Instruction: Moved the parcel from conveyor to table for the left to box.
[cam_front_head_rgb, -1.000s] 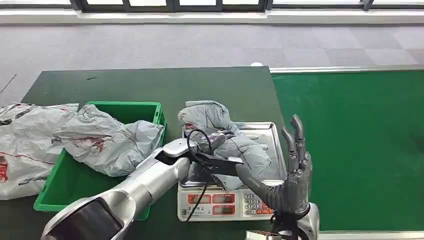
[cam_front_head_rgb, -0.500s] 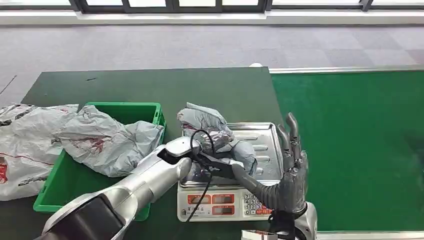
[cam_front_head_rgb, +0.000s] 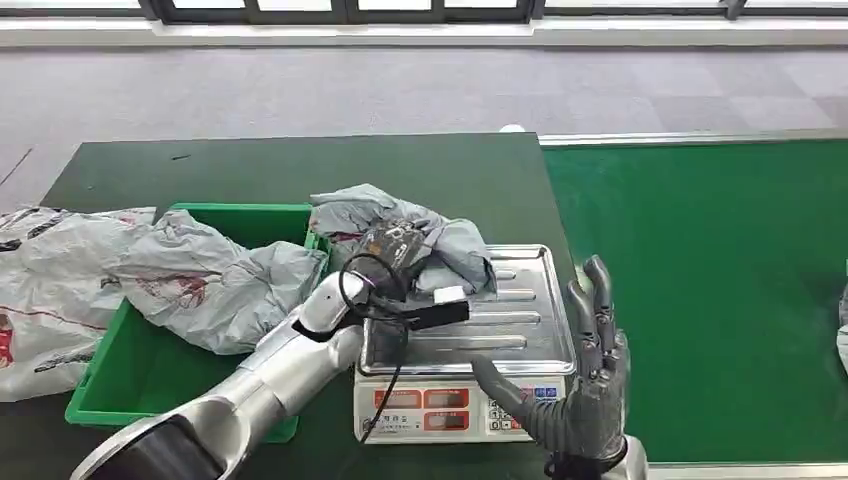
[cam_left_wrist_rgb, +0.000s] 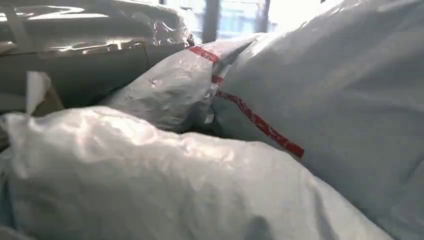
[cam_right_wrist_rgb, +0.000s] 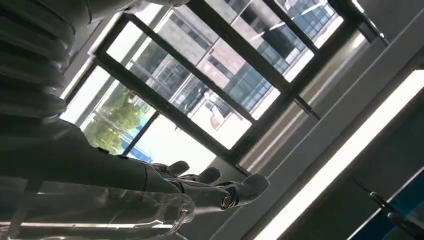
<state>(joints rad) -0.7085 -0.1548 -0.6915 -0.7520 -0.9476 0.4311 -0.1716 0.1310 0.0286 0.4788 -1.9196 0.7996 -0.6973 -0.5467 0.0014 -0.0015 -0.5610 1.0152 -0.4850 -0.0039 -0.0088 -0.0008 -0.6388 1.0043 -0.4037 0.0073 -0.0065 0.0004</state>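
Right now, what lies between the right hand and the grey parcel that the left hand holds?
In the head view, the bare steel tray of the scale lies between the right hand and the parcel held by the left hand.

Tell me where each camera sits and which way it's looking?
Head view: high on the robot, looking forward and down at the scale, green bin and conveyor; both silver arms show, left hand on the grey parcel, right hand raised with fingers apart.
Left wrist view: at the left wrist, pressed close against grey parcel bags.
Right wrist view: at the right wrist, tilted up toward the windows; right hand's fingers show.
Shared: head and left wrist views both show grey parcels.
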